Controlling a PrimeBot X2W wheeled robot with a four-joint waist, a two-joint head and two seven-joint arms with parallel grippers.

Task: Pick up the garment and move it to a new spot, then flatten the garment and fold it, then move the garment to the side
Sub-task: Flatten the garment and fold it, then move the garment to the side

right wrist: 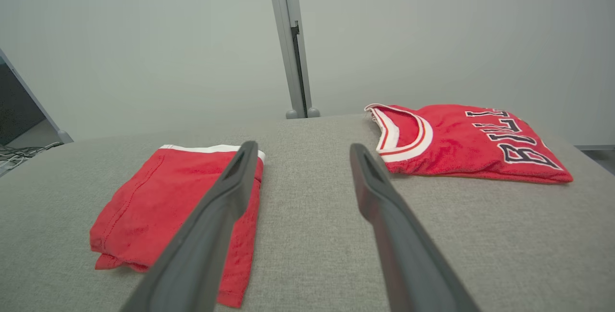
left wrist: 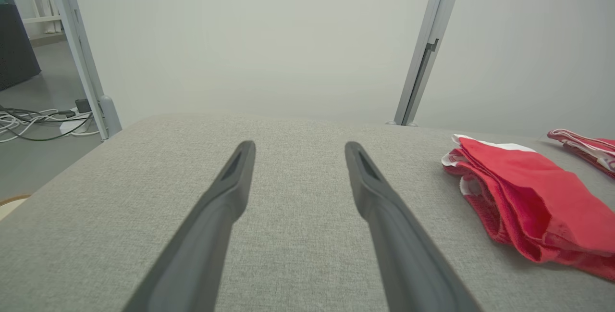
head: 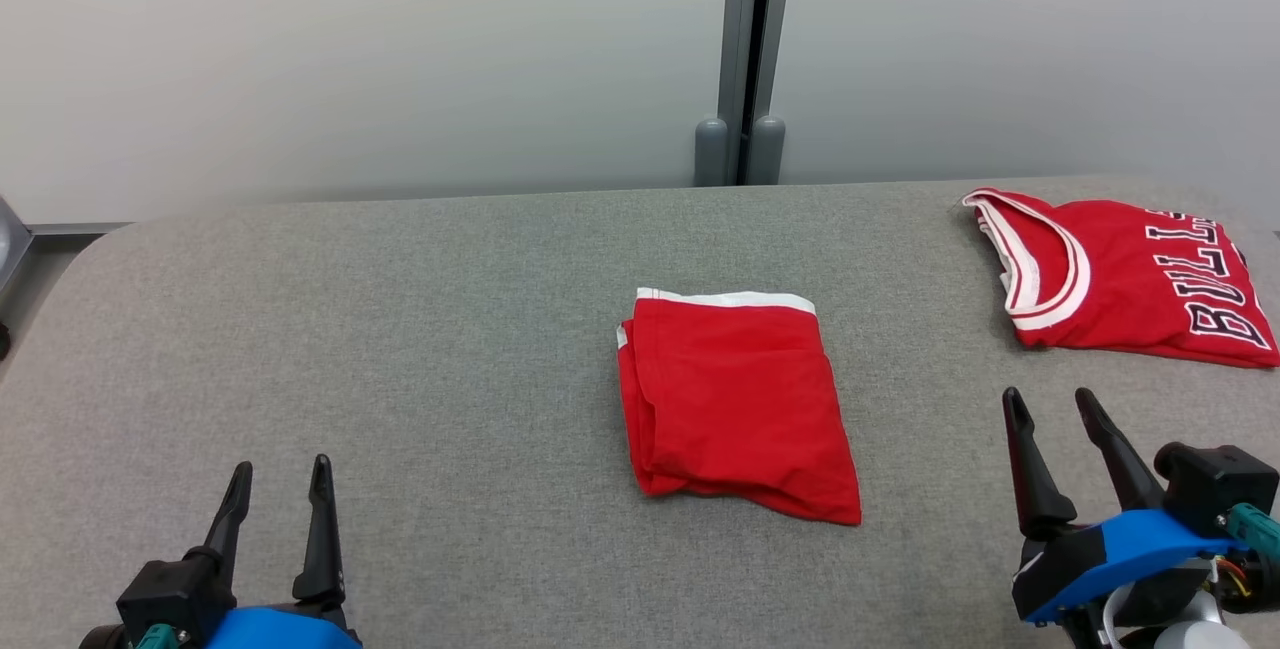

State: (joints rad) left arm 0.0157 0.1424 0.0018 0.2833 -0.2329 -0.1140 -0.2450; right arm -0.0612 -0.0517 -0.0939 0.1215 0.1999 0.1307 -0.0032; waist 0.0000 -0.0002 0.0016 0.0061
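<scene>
Left end effector (head: 281, 466), right end effector (head: 1048, 395): both released, empty. Folded jersey (head: 1120, 274) at far right of tabletop (head: 400, 329), likely set aside.

Dark tapered fingers (head: 1028, 469); blue wrist housing (head: 1130, 544); black block (head: 1215, 474); teal connector (head: 1256, 529).

We find soft, even, bright light; the folded red cloth garment (head: 735, 399) casts a thin shadow at its lower edge. The left wrist view's long dark fingers (left wrist: 211, 225) blur toward the bottom; its grey metal post (left wrist: 82, 47) leans.
</scene>
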